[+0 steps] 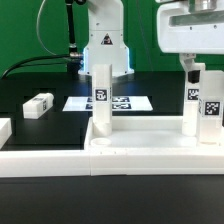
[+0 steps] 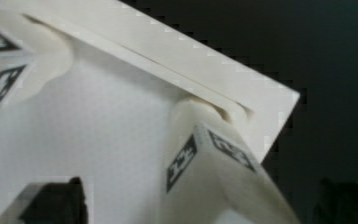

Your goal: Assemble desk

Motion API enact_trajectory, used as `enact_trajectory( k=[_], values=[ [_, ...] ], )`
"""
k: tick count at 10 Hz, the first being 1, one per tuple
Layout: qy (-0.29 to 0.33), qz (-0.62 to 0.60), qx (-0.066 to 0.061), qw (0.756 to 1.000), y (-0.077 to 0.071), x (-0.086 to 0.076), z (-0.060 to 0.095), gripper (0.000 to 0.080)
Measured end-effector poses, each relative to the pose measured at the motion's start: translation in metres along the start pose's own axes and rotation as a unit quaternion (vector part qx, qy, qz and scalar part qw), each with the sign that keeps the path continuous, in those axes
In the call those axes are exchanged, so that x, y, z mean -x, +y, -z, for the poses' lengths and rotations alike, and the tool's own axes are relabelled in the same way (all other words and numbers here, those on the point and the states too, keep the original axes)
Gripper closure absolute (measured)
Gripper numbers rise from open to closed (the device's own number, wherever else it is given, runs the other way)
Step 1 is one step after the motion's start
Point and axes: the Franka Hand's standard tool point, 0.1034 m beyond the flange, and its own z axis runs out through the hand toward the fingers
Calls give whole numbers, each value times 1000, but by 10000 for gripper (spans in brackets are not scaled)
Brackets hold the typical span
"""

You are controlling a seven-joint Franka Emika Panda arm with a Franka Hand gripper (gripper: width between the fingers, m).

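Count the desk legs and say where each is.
4 legs. One stands upright on the desk top near the middle; two stand close together at the exterior view's right; one lies loose on the table at its left. Others may be hidden.

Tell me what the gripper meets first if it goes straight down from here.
Probably the upright leg directly beneath the gripper, standing on the desk top; depth is unclear, so they may already touch.

No words, numbers or brand names legible, only black-and-white code tags (image 1: 101, 96), 1 on the left upright leg (image 1: 101, 122), 1 on each of 2 right upright legs (image 1: 212, 128), 2 on the loose leg (image 1: 36, 106), several on the marker board (image 1: 76, 103), blurred ones in the wrist view.
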Motion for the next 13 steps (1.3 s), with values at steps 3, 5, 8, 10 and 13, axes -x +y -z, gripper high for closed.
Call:
enact_trajectory(
  k=[3, 5, 8, 10, 13],
  values=[
    [9, 132, 10, 991, 2, -5, 0, 150],
    [24, 337, 27, 941, -4, -11, 1, 150],
    [31, 387, 23, 921, -5, -15, 1, 150],
    [32, 372, 23, 927, -5, -15, 1, 188],
    [33, 312, 21, 949, -5, -16, 0, 511]
  ],
)
